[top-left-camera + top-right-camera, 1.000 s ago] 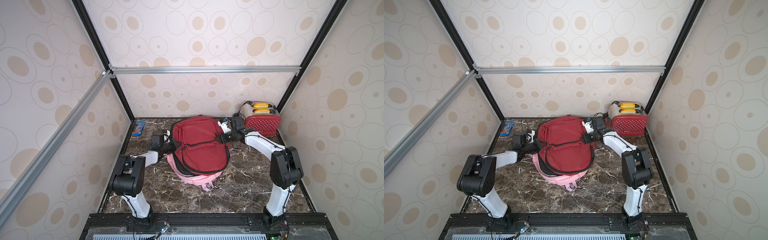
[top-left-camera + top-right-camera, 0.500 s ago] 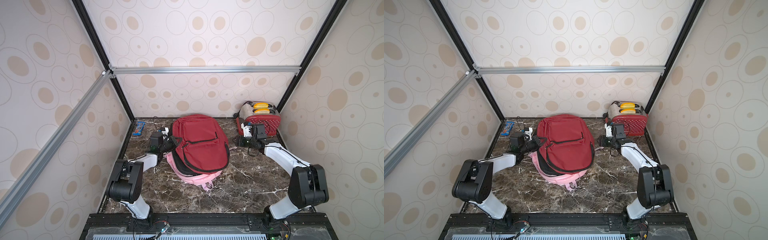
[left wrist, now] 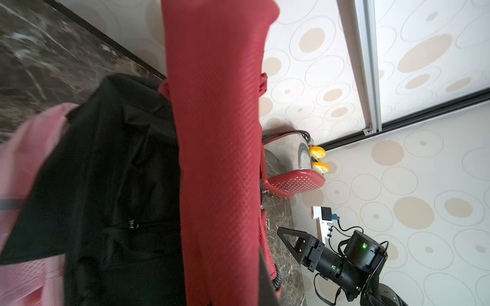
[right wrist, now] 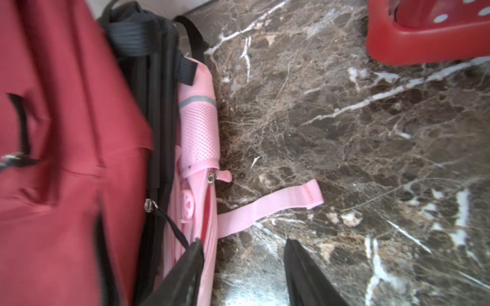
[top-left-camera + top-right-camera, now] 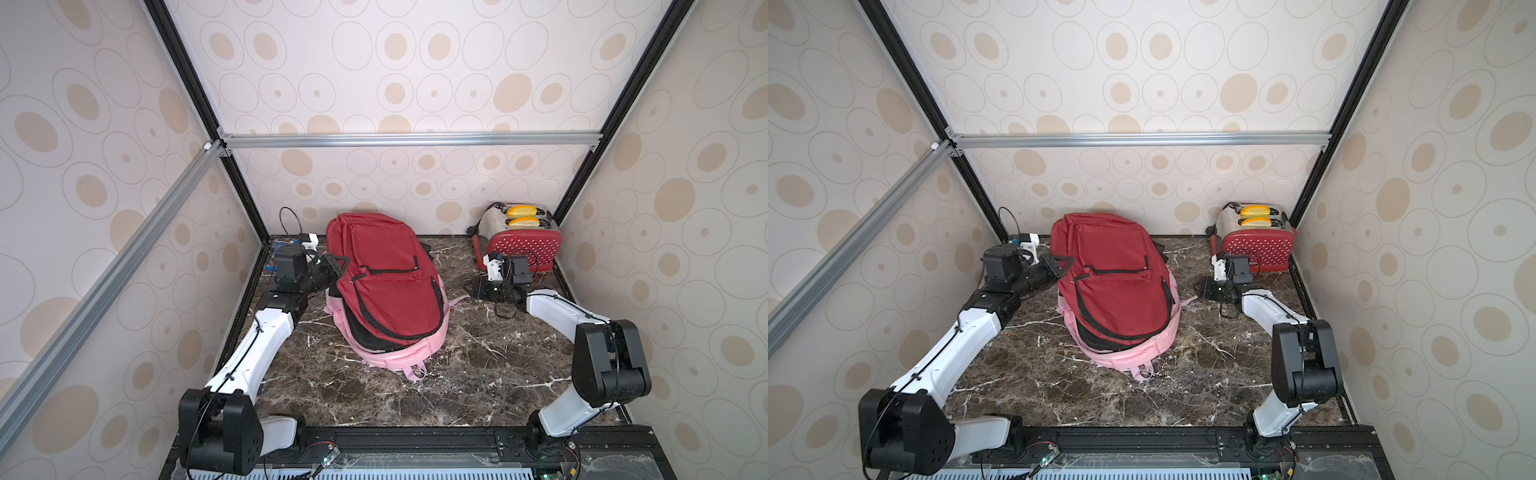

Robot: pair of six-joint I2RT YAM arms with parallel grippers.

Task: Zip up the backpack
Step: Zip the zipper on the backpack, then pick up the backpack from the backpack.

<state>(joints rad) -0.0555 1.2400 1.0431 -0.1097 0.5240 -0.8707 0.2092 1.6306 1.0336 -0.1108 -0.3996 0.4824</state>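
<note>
**A:** Two end effectors, two stories. The left end effector is clamped together on the backpack, at its left edge, and red cloth fills that wrist view.

**B:** And the right?

**A:** The right end effector is apart and empty. A second ago it was on the backpack's upper right side. Now it has pulled back low over the bench, by the toaster.

**B:** So the zip?

**A:** Not yet closed, I'd judge. The zip gapes black round the lower front. The slider sits near the right fingertips, ahead of the one by the bag. The backpack lies mid-bench between the arms, on a pink bag. It looks like a re-approach, not a finish.
</note>
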